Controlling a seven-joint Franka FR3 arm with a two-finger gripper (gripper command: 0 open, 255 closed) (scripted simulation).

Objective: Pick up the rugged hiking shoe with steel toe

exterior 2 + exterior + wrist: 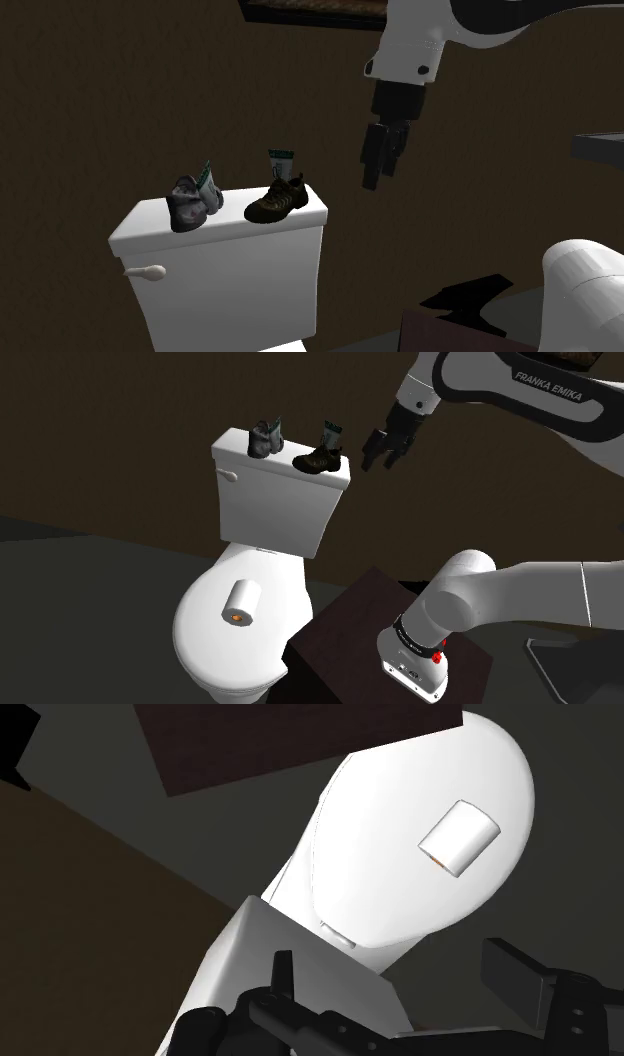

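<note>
One brown shoe (318, 457) on cistern (275, 502); claw (381, 459) spread beside it; shoulder view adds roll (241, 602), probably paper.

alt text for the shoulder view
A black two-finger pincer hangs open beside a dark brown hiking shoe on a white toilet's tank lid, where a grey shoe stands. A white paper roll lies on the closed toilet lid.

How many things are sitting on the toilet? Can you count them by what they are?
Shoes: 2, a grey shoe and a brown shoe, on the tank.
Green-and-white containers: 2, one by each shoe.
Paper roll: 1, on the lid.
Total: 5.
</note>
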